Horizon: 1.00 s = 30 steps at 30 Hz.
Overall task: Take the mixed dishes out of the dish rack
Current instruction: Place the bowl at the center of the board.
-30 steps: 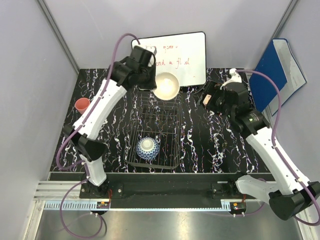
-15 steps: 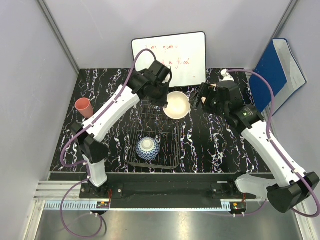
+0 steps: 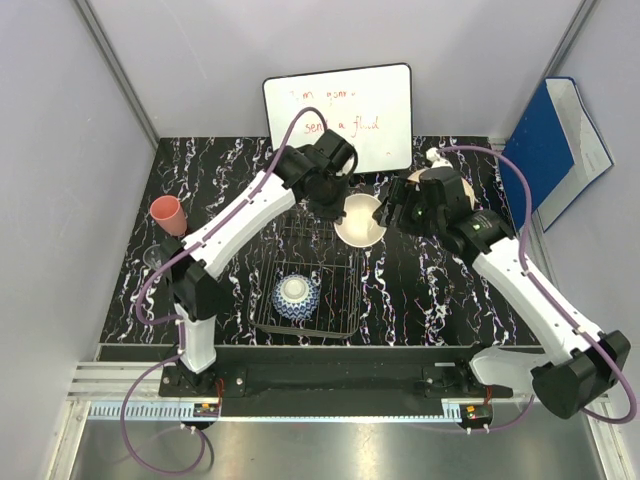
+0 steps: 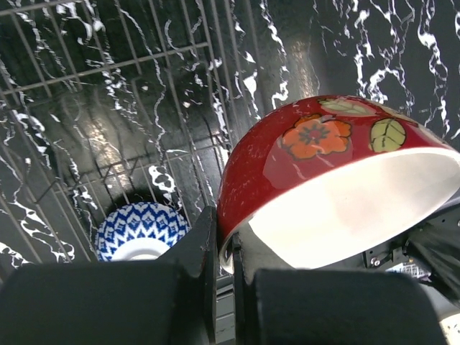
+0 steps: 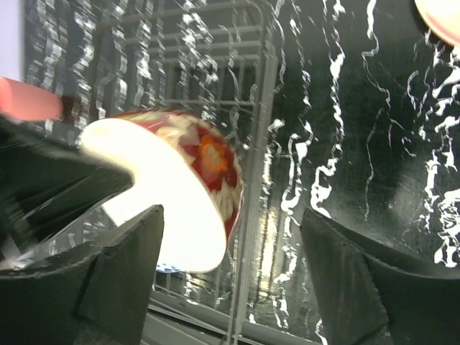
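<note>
My left gripper (image 3: 340,207) is shut on the rim of the cream bowl (image 3: 360,219) and holds it tilted in the air above the dish rack's (image 3: 310,275) far right corner. In the left wrist view my left gripper (image 4: 228,251) pinches the rim of this bowl (image 4: 323,144), which is red with flowers outside. My right gripper (image 3: 392,212) is open just right of the bowl. In the right wrist view the bowl (image 5: 172,190) hangs before the open right gripper (image 5: 230,280), nearer its left finger. The blue-and-white bowl (image 3: 296,297) sits upside down in the rack and shows in the left wrist view (image 4: 140,230).
The salmon-pink cup (image 3: 167,215) stands at the table's left edge. The pale plate (image 5: 440,18) lies at the far right, mostly hidden under my right arm. A whiteboard (image 3: 345,112) leans at the back and a blue folder (image 3: 550,140) at the right wall.
My left arm carried the cream bowl from in front of the whiteboard to the right and nearer. My right arm swung left and stands beside it.
</note>
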Motion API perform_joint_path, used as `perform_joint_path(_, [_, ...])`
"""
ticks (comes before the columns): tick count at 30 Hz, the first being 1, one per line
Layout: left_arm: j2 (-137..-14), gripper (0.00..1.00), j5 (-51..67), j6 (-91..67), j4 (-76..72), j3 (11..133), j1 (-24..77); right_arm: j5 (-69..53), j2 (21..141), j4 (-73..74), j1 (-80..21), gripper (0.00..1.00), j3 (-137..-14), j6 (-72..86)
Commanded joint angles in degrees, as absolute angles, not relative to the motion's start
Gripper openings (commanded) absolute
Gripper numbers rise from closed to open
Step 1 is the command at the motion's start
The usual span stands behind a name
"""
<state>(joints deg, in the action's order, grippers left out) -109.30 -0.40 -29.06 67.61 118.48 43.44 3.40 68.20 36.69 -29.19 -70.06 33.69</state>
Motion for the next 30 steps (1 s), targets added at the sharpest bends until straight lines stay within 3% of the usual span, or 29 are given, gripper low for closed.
perform_joint_path(1, [-107.67,0.0,1.93,-30.32,63.19,122.78,45.26,2.99,70.49,35.25,-29.88,0.79,-68.73,32.08])
perform_joint_path(9, [-106.35,0.0,1.93,-30.41,63.19,122.78,46.49,5.36,72.25,35.07,-29.97,0.4,-67.85,31.81])
perform_joint_path(14, [-105.91,0.0,1.67,-30.24,63.02,122.87,46.58,6.59,71.81,34.98,-29.88,0.0,-67.5,32.08])
perform_joint_path(17, [-105.65,0.0,0.97,-29.45,63.02,123.75,46.58,8.08,70.67,35.33,-29.88,0.0,-67.32,32.08])
perform_joint_path(20, [-105.03,0.23,-2.28,-28.83,62.84,124.89,46.5,11.15,69.26,36.73,-29.88,0.0,-67.94,31.99])
perform_joint_path(21, [-104.68,0.43,-4.9,-28.83,62.93,125.15,46.49,12.03,68.39,37.17,-29.88,0.0,-68.64,31.82])
perform_joint_path(24, [-103.01,0.64,-9.99,-29.0,62.93,125.59,45.62,15.99,67.24,39.28,-29.88,0.0,-70.83,31.38])
perform_joint_path(25, [-101.79,0.87,-11.15,-29.44,62.84,125.42,44.83,17.74,67.24,39.9,-29.71,0.0,-71.62,31.29])
perform_joint_path(26, [-101.26,0.97,-12.12,-29.62,62.67,125.25,44.48,18.36,67.41,41.03,-29.53,0.0,-73.02,31.03])
perform_joint_path(30, [-96.78,0.99,-16.16,-30.14,59.69,120.7,42.98,17.94,69.42,41.92,-25.59,0.0,-74.71,31.37])
